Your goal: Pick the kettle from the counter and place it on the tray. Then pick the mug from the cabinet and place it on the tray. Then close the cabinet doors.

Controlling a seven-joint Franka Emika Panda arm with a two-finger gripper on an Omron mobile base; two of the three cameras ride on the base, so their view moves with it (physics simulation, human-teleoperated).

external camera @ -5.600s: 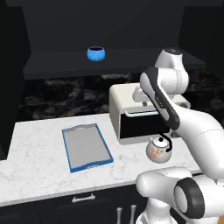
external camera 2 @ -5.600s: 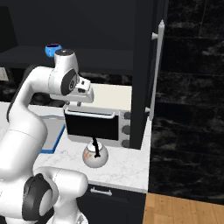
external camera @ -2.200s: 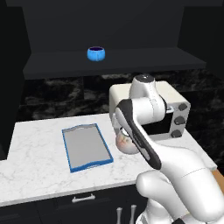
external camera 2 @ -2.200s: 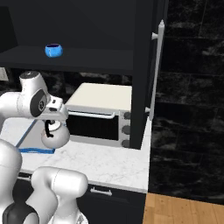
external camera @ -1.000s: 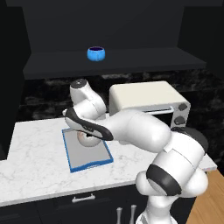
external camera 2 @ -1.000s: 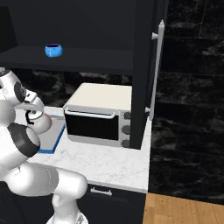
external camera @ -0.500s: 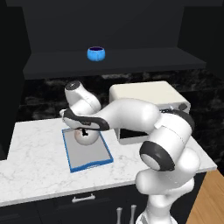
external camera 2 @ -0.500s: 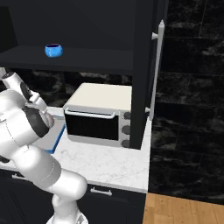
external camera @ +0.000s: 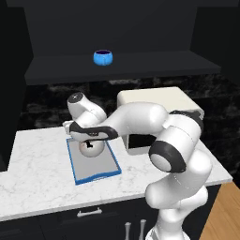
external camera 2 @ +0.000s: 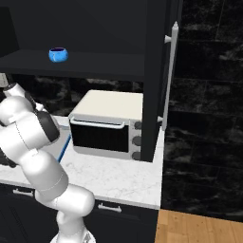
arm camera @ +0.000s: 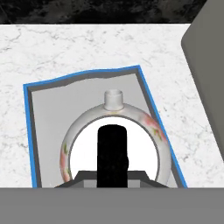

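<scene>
My gripper (external camera: 89,140) sits low over the tray (external camera: 101,168), and from the left base view I see it right on top of the kettle (external camera: 90,148). In the hand view the kettle (arm camera: 114,131) lies directly under the hand, its black arched handle (arm camera: 112,153) running up the middle and its short spout pointing away toward the tray's far rim. The gripper looks clamped on that handle, though I cannot make out the fingertips themselves. The kettle is inside the blue rim of the tray (arm camera: 48,113), over the grey surface; whether its base touches the tray I cannot tell.

The tray lies on the counter (external camera: 37,164), left of the toaster oven (external camera: 159,101), which stands just beside it. From the right base view I see the toaster oven (external camera 2: 107,123) on the counter (external camera 2: 118,178) with a sliver of the tray's blue rim (external camera 2: 64,147) next to it.

The mug (external camera: 102,57) stands upright on the shelf of the cabinet (external camera: 140,63). The cabinet door (external camera 2: 159,76) on the right stands open, silver handle (external camera 2: 169,71) facing out.
</scene>
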